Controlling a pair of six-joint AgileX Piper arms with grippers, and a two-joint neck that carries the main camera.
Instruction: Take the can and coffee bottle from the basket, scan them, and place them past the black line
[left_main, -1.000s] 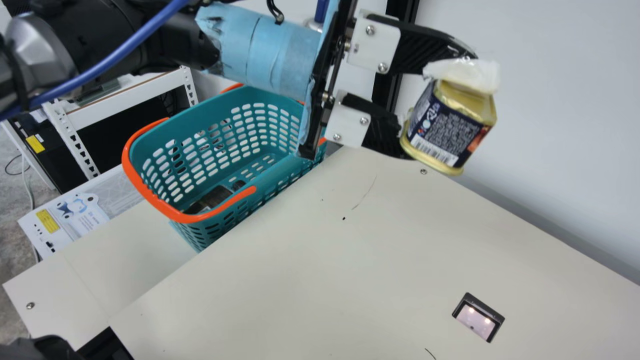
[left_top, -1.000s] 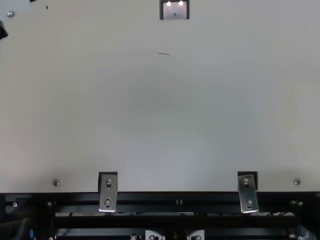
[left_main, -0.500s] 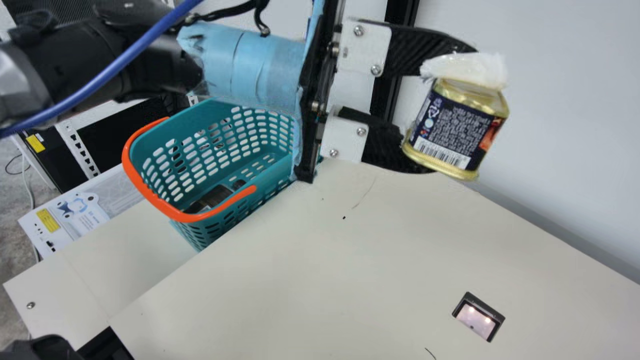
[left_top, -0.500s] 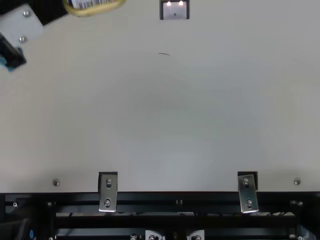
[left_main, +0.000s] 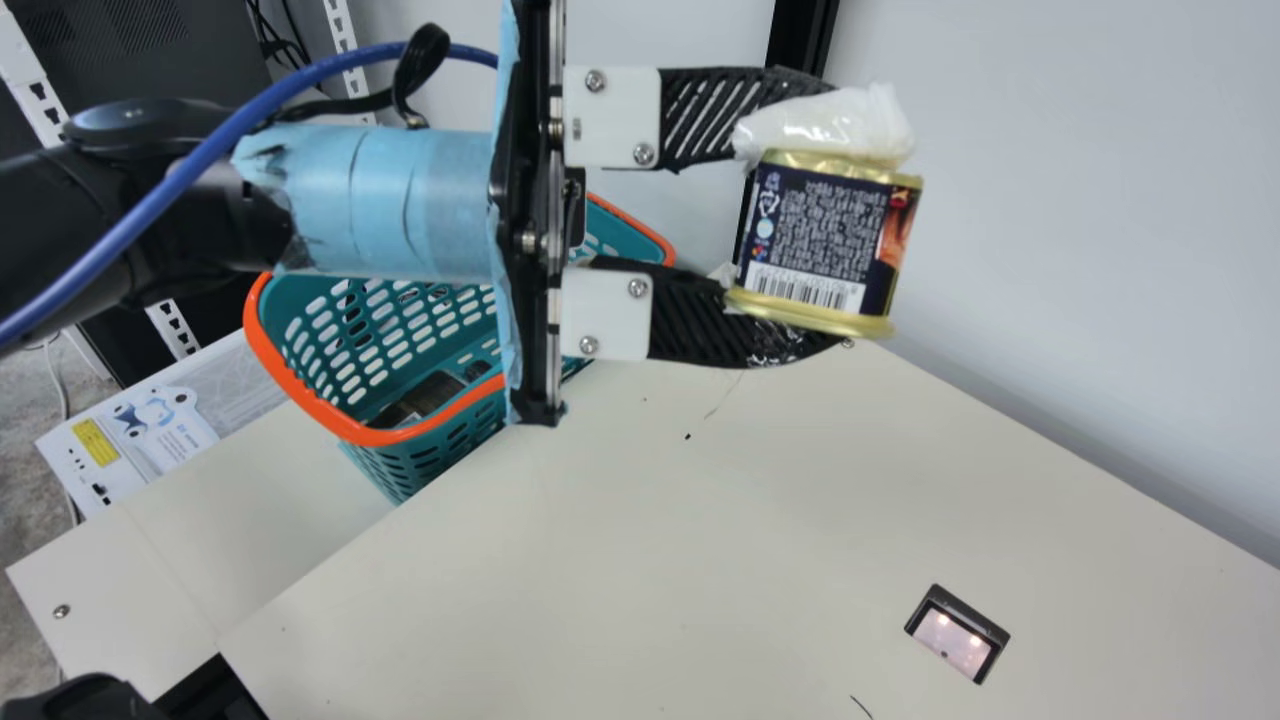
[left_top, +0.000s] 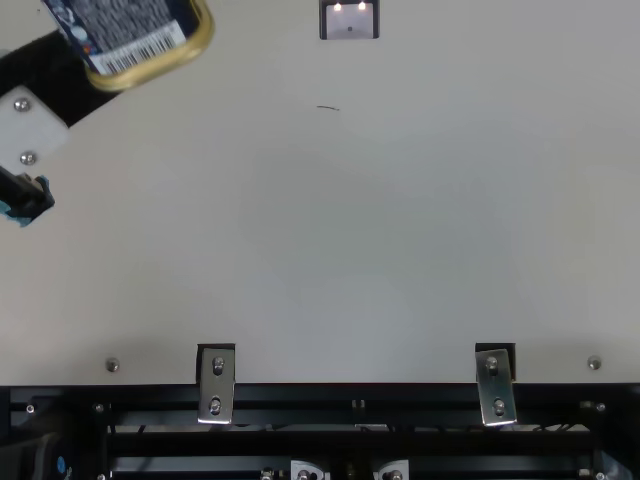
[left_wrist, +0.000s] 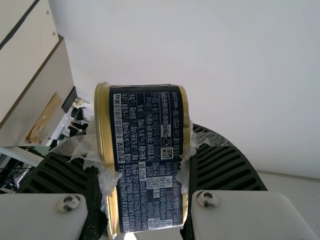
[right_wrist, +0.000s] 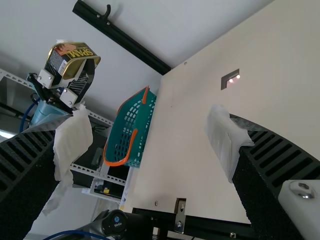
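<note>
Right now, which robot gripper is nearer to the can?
Left. The left gripper has the can clamped between its fingers; the right gripper is open, well away from it.

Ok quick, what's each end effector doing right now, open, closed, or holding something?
Left end effector: closed on the can.
Right end effector: open, holding nothing.

Robot lab — inset scanner, basket, rack

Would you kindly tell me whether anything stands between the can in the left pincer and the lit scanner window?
Nothing visible does: between the can in the left pincer and the scanner window lies just tabletop.
</note>
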